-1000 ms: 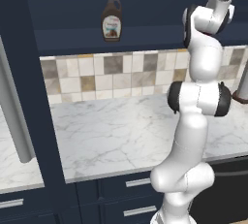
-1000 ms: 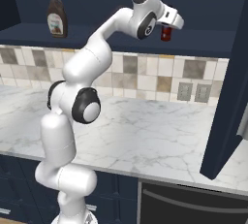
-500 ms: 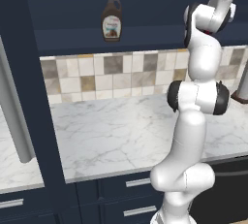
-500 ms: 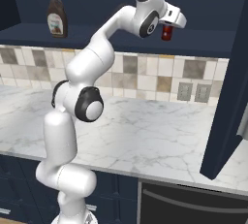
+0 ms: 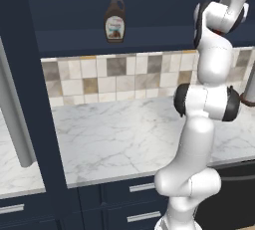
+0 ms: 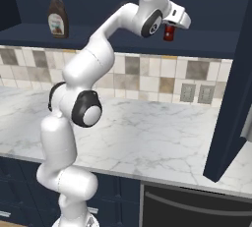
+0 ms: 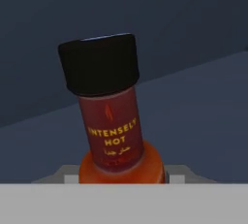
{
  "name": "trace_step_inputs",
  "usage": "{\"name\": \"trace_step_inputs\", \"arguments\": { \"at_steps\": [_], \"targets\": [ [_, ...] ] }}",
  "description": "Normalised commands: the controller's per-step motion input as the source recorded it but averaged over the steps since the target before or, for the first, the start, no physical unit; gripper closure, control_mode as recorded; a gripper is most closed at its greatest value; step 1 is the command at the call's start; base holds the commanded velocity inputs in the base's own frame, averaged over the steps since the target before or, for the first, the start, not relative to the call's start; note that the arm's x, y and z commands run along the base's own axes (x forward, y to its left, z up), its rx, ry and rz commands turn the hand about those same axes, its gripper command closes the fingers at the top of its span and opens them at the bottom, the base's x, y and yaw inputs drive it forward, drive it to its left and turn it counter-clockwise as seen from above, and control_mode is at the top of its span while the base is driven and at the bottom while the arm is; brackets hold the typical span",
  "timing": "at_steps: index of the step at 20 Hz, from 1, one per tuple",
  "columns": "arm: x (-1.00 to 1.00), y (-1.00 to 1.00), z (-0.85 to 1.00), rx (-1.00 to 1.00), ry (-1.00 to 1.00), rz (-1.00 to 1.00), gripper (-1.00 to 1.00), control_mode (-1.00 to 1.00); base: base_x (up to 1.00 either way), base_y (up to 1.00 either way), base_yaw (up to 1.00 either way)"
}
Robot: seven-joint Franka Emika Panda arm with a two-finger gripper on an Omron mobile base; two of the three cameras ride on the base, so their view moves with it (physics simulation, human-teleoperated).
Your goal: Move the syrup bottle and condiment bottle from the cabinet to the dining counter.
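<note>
Navy wall cabinet [image 6: 206,39] open above tiled marble worktop [image 5: 124,134]. Syrup bottle [image 5: 114,20] upright on cabinet shelf, far left of arm, untouched. Condiment bottle [image 6: 169,31] also on shelf, just beyond gripper [image 6: 175,23]; hand view shows black cap and red label close up, bottle seated low between where fingertips should rise. Fingers hidden; cannot tell whether closed on bottle or merely around it. Judgement: first pick under way, nothing delivered; both bottles yet to reach dining counter.

Condiment bottle [image 7: 112,136]: red label, yellow lettering, black cap; syrup bottle [image 5: 114,17]: dark brown, pale label; cabinet [image 6: 206,5] navy; backsplash [image 5: 124,77] tiled (beige, grey, tan); worktop [image 5: 124,139] white, grey-veined
</note>
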Motion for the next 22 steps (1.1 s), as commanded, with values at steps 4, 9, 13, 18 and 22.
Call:
{"name": "trace_step_inputs", "arguments": {
  "at_steps": [4, 9, 13, 18, 22],
  "targets": [
    [-0.93, 0.02, -0.23, -0.08, -0.25, 0.02, 1.00, -1.00, 0.00, 0.00, 0.00],
    [-1.00, 0.17, -0.18, -0.11, -0.26, 0.09, 1.00, -1.00, 0.00, 0.00, 0.00],
    [-1.00, 0.38, 0.01, -0.08, -0.01, 0.16, 1.00, -1.00, 0.00, 0.00, 0.00],
    [-1.00, 0.45, 0.01, -0.14, 0.08, 0.25, 1.00, -1.00, 0.00, 0.00, 0.00],
    [-0.99, 0.53, 0.01, -0.17, 0.27, 0.28, 1.00, -1.00, 0.00, 0.00, 0.00]
  ]
}}
